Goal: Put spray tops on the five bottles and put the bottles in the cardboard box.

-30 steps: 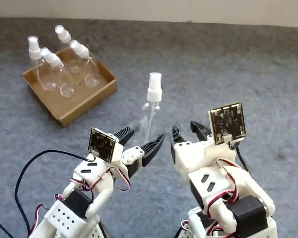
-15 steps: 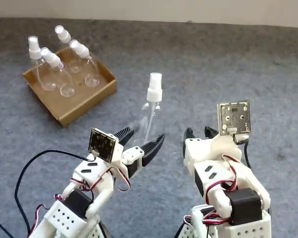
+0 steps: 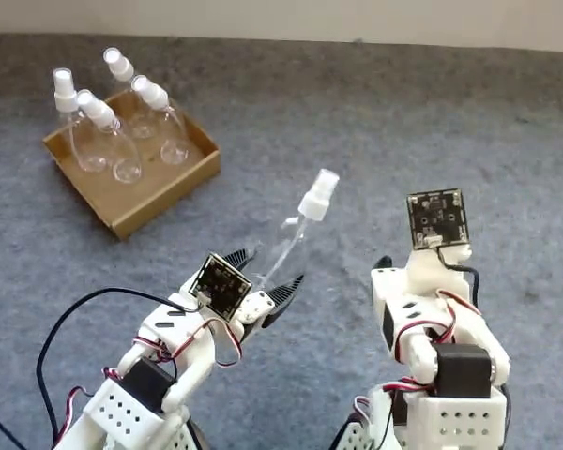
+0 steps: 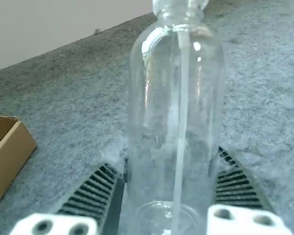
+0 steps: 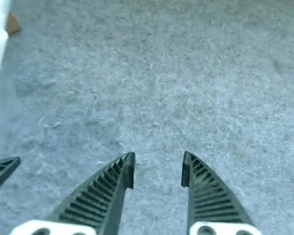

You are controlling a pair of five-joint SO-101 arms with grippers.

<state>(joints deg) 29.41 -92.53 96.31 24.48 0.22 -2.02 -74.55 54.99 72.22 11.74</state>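
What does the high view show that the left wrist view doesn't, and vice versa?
High view adds: four capped bottles in the cardboard box, the white spray head of the tilted held bottle, and the right arm. Left wrist view adds: a closer look at the dip tube inside that bottle, and at the ribbed finger pads at its sides. Shared: the left gripper shut on the bottle, part of the box, grey carpet.

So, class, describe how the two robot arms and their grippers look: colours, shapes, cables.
The left arm and right arm have white shells with black servo blocks. Red, white and black wires loop along the joints. Each wrist carries a square circuit board. The fingers are black, pointed and ribbed. A black cable trails from the left arm.
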